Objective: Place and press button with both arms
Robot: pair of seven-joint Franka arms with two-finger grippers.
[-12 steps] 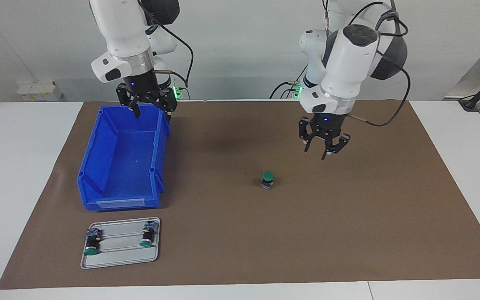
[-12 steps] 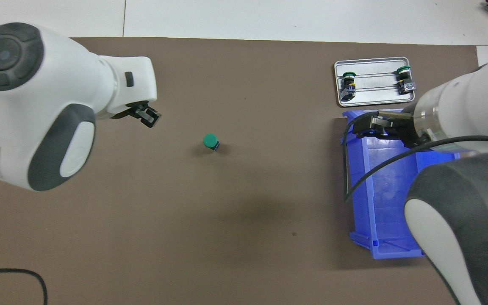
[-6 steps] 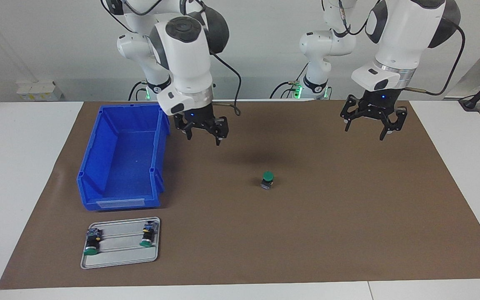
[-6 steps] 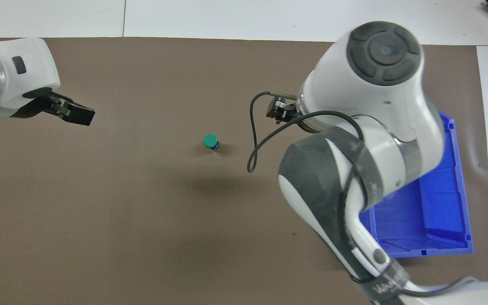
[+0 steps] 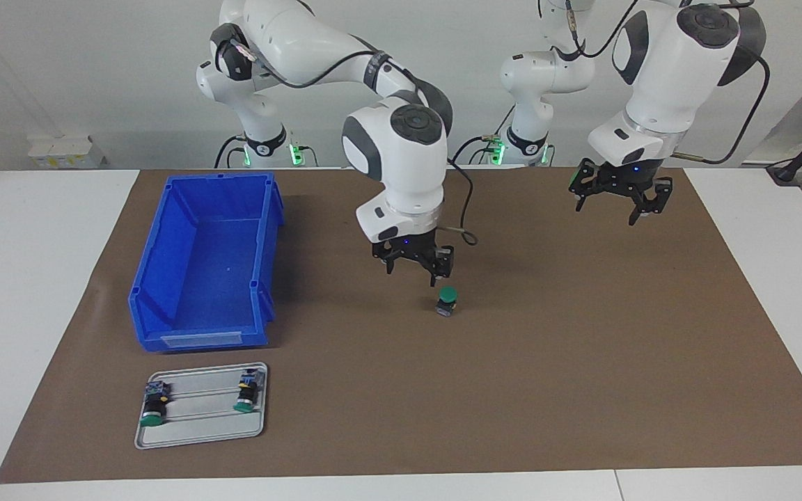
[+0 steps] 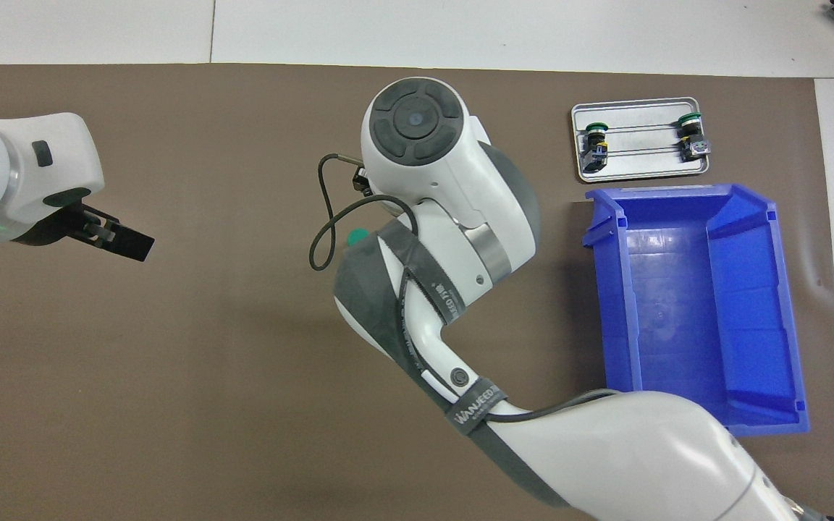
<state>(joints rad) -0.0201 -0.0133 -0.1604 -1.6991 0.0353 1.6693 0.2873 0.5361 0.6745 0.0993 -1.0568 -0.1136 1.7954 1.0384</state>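
high facing and overhead views, same mat (image 5: 582, 390)

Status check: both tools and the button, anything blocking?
Right tool open, high over mat beside button, not touching. Left tool open, raised, waiting at its own end. Button upright on mat, nothing blocking.

Lettering "WANJEED…" on a black cable strap (image 6: 476, 412) around the right arm (image 6: 605, 441), partly legible.

I'm looking at a robotics lab: two white arms (image 5: 401, 160) bolted at a white table (image 5: 32, 278) under a brown mat (image 5: 582, 362), a blue parts bin (image 5: 206, 264) by bare walls.
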